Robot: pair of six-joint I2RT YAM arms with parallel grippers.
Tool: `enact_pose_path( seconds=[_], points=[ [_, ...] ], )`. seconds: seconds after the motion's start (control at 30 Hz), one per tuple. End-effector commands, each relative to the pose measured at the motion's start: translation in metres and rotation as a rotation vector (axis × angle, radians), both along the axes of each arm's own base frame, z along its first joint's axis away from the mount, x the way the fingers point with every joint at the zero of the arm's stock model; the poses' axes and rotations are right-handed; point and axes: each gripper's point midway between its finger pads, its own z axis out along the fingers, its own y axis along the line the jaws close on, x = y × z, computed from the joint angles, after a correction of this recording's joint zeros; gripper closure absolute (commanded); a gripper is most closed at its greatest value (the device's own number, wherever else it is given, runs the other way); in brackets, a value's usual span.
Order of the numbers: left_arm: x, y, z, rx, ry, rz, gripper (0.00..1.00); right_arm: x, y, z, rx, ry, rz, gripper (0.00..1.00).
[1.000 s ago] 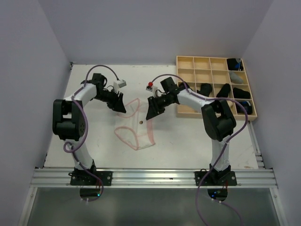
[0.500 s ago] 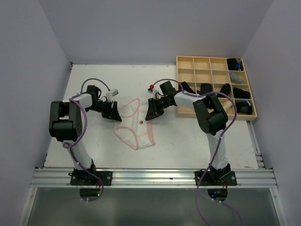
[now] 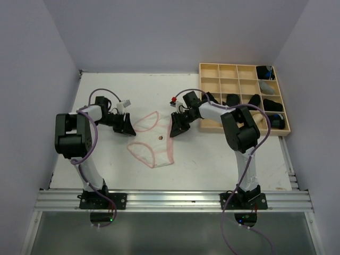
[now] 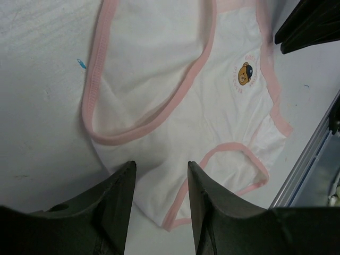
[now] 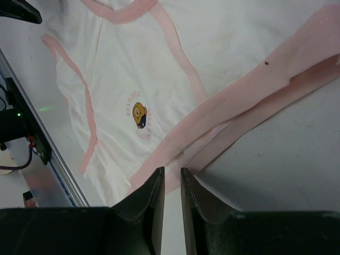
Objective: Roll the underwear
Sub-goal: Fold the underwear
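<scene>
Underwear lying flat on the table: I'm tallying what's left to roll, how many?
1: the pink-edged whitish brief, spread flat on the table's middle. Others could be hidden.

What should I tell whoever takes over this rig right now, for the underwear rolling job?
Left claw: open, tips at the white pink-edged underwear, not gripping.
Right claw: nearly closed at the cloth's edge; grip unclear.
The underwear lies flat, unrolled, on the table between the claws.
Apparently done: dark bundles sit in the wooden tray.
Left to do: roll this pair.
</scene>
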Motion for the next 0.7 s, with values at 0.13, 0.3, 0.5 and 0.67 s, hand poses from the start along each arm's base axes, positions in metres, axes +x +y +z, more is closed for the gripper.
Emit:
enact_pose_path(
  seconds=[0.13,0.3,0.5,0.67],
  points=[
    [0.017,0.001,0.016,-0.038,-0.073,-0.014,0.52,0.015,0.011,0.071,0.09,-0.151,0.021,0.76],
    [0.025,-0.014,0.041,-0.127,-0.106,-0.002,0.52,0.009,0.034,0.074,0.141,-0.121,0.043,0.76],
    [0.022,-0.002,0.02,-0.033,-0.065,0.023,0.53,0.009,0.035,0.037,0.088,-0.062,0.027,0.77],
    [0.014,0.016,-0.005,0.074,-0.02,0.06,0.53,-0.001,0.01,-0.004,-0.048,-0.051,0.057,0.79]
  ],
)
